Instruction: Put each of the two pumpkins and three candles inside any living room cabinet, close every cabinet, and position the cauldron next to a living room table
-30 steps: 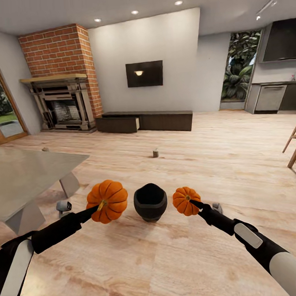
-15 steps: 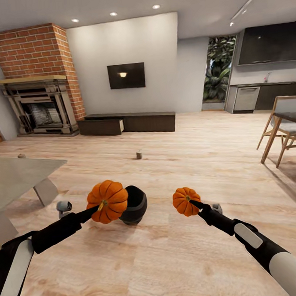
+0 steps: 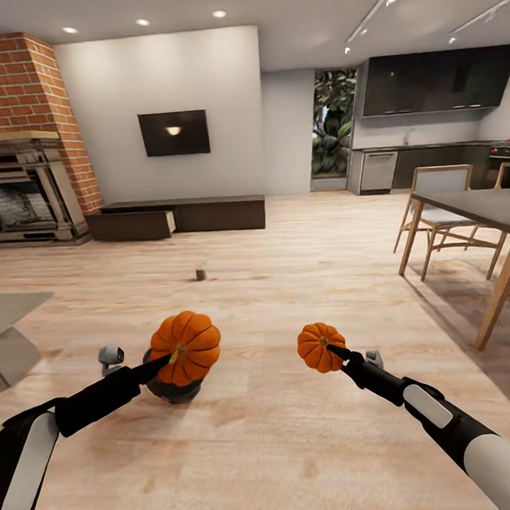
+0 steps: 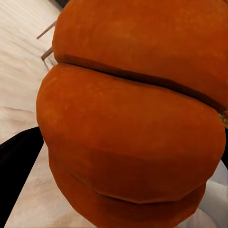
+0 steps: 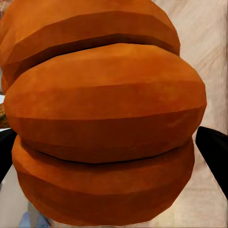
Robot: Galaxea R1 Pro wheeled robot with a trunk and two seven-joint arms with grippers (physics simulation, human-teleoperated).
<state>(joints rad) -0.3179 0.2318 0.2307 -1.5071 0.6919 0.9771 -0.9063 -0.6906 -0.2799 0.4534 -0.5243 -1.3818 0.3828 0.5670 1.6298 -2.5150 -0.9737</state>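
Observation:
My left gripper (image 3: 166, 360) is shut on the bigger orange pumpkin (image 3: 186, 346), held above the floor. The smaller pumpkin (image 3: 320, 346) is gripped by my right gripper (image 3: 336, 352). Each pumpkin crowds its wrist view, the big one (image 4: 133, 118) and the small one (image 5: 104, 114), with black fingers (image 5: 214, 151) at the edges. The black cauldron (image 3: 170, 389) stands on the floor, mostly hidden behind the bigger pumpkin. One candle (image 3: 201, 273) stands on the planks further ahead. The dark cabinet (image 3: 206, 213) runs along the far wall, its left front (image 3: 131, 225) standing forward. A corner of the grey table (image 3: 6, 309) shows at left.
A brick fireplace (image 3: 21, 180) is far left and a black TV (image 3: 173, 133) hangs above the cabinet. A dining table (image 3: 472, 208) with wooden chairs (image 3: 439, 215) stands at right, with grey kitchen units (image 3: 424, 165) behind it. Open plank floor lies ahead.
The camera has turned right, so the whole room has slid left in the picture. Both arms hold their pumpkins as before. The cauldron now sits behind the bigger pumpkin.

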